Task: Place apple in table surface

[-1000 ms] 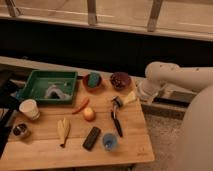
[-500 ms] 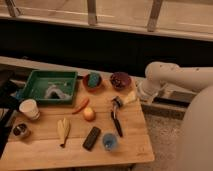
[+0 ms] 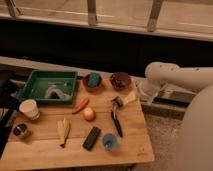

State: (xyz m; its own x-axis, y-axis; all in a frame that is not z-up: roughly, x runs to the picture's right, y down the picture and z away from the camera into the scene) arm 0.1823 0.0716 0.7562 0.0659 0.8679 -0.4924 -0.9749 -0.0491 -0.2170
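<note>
A large light-brown wooden table surface (image 3: 137, 136) of jointed planks fills the left and middle of the scene, with a dark wall and window rails beyond its far edge. A bulky white robot arm (image 3: 175, 77) reaches in from the right, bends at an elbow and drops toward the table's far right corner. At the arm's low end the gripper (image 3: 133, 97) sits at that corner, pale in colour. It cannot be told whether it is released or clenched, and it is well apart from the apple. A green plastic tray (image 3: 47, 74) lies at the far left of the table, holding a whitish object too unclear to name. Right of the tray, along the far edge, stand a red bowl (image 3: 92, 81) with something teal inside and then a dark maroon bowl (image 3: 120, 80). A black-handled tool (image 3: 116, 121) lies on the right half, its head toward the gripper. A white cup (image 3: 29, 109) stands at the left edge. A pale yellow banana-shaped thing (image 3: 62, 131) lies near the front, with a black rectangular block (image 3: 91, 138) and a small blue cup (image 3: 110, 142) to its right. A long red-orange pepper-like item (image 3: 80, 106) lies near the centre. The apple (image 3: 89, 114), small, round and yellow-orange, rests on the table surface at the centre, just beside the pepper's near right end. A small dark can (image 3: 20, 131) stands at the near left.
</note>
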